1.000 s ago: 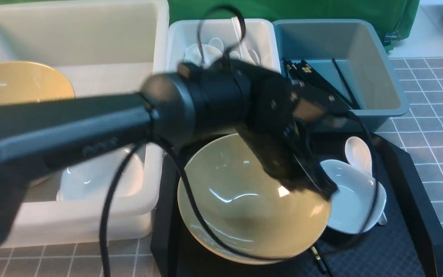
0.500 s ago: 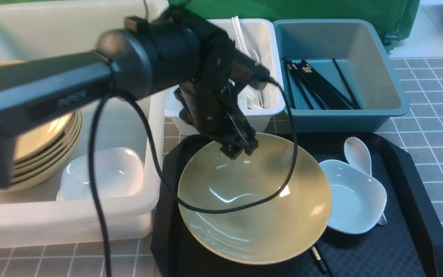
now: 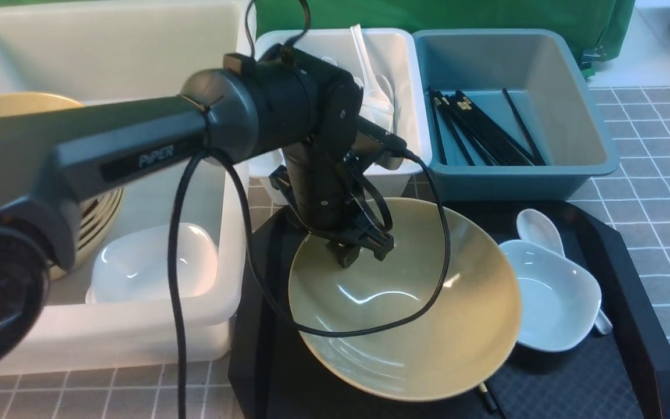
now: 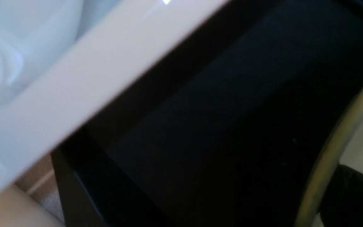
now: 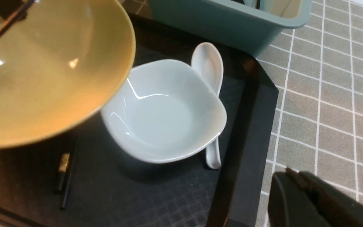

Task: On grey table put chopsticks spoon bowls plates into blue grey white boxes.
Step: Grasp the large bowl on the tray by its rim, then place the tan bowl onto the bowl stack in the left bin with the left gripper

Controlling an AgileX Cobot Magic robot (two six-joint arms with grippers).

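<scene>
Grey table (image 3: 666,244), marked with a white grid, supports the tray (image 3: 585,378) and the boxes; green cloth (image 3: 457,14) is behind. Left gripper (image 3: 362,249): positioned at the far left part of the yellow bowl (image 3: 428,343), which lies on the tray, extending from the fingers to the right and toward the camera. One finger (image 4: 354,195) is inside the rim of this bowl; whether the pair is spread or pinching the rim cannot be determined. Cable (image 3: 364,333) loops from the arm across the bowl, nearer the camera than the fingers.

Right of the left fingers, beyond the yellow bowl: white bowl (image 3: 550,297), overlying a spoon (image 3: 538,230) on the tray. Chopsticks (image 3: 489,398) protrude from beneath the yellow bowl, to the right of the fingers and nearer the camera.

Left of the fingers: large white box (image 3: 233,244), containing stacked yellow dishes (image 3: 99,224) and a white dish (image 3: 154,262). Beyond the fingers: small white box (image 3: 419,75), containing white spoons (image 3: 376,99). Beyond and to the right: blue-grey box (image 3: 567,87), containing black chopsticks (image 3: 489,131).

Right gripper (image 5: 295,195): fingers pressed together, blurred in its wrist view, apart from the white bowl.
</scene>
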